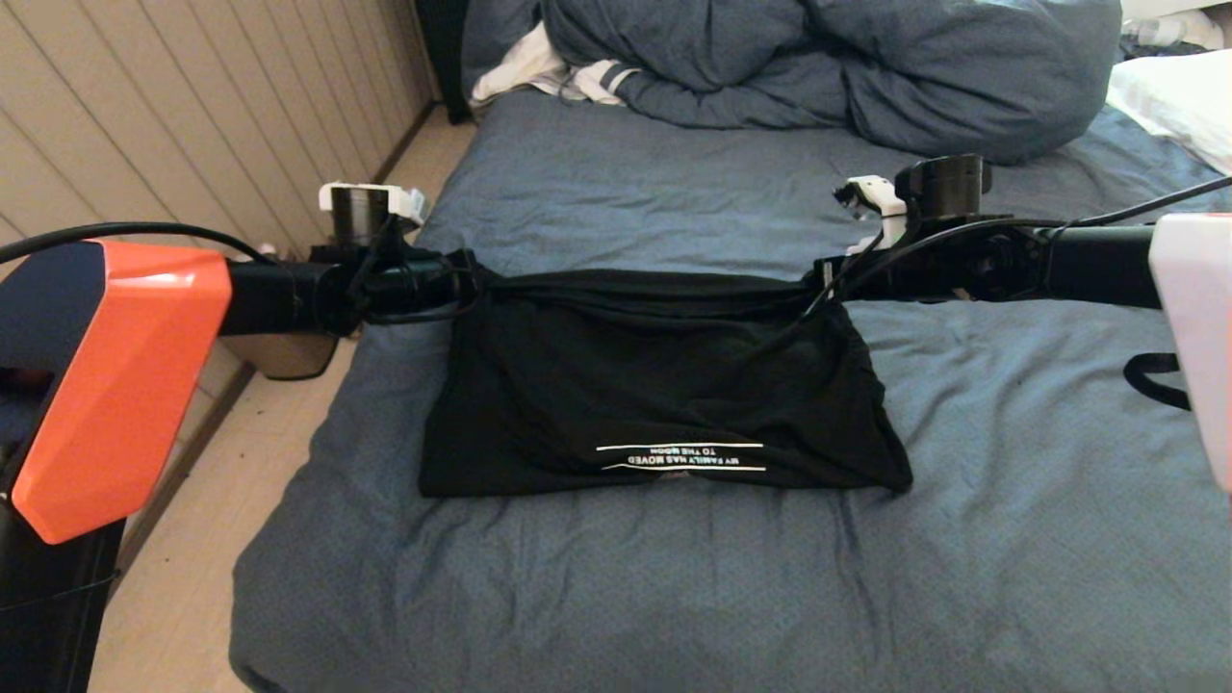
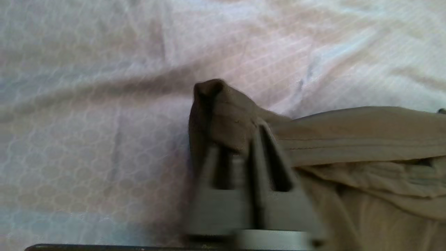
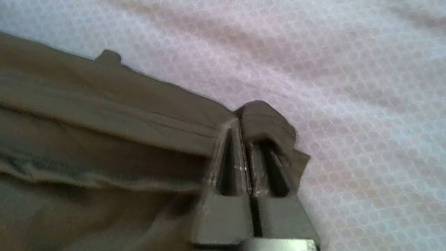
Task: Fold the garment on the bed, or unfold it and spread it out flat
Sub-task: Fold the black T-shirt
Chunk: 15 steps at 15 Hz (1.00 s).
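One black garment [image 1: 664, 385] lies mid-bed [image 1: 674, 597], its far edge stretched taut between two grippers. The left gripper [image 1: 472, 279] at nine o'clock and the right gripper [image 1: 818, 279] at three o'clock each pinch a corner, fingers nearly closed on cloth. Open sheet surrounds it; one duvet [image 1: 866, 67] sits at twelve. Inverted white lettering reads "MY FAMILY HAS MOVED TO THE MOON".

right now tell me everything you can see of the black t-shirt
The black T-shirt is soft knit cloth with white lettering between two white lines near its front edge. Its far edge is stretched taut between the left gripper and right gripper, each shut on a corner. The rest drapes down onto the bed, wrinkled.
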Available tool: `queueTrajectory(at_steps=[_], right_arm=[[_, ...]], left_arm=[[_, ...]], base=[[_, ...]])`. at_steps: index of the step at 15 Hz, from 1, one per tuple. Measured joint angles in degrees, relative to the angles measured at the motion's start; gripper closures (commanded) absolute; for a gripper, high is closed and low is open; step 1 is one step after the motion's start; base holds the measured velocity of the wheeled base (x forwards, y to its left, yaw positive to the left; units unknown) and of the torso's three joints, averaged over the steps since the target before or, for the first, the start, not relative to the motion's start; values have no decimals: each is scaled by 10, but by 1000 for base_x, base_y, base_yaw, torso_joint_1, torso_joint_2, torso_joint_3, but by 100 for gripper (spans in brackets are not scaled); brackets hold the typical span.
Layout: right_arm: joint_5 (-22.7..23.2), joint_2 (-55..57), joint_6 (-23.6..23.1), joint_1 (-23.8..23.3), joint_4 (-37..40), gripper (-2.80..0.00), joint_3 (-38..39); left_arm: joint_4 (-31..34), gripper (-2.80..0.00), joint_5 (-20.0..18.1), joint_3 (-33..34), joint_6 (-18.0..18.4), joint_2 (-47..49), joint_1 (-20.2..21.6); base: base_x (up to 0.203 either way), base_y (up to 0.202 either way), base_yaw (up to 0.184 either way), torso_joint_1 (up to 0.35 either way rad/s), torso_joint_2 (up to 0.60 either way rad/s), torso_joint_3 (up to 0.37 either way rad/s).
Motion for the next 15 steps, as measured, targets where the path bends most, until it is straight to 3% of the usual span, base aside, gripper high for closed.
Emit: queueTrajectory(at_steps=[15], right_arm=[[20,-37,38,-13,5,-280,1]], left_arm=[[46,-280,-2,6,-1,-97,3]], base=[[0,0,0,0,0,0]])
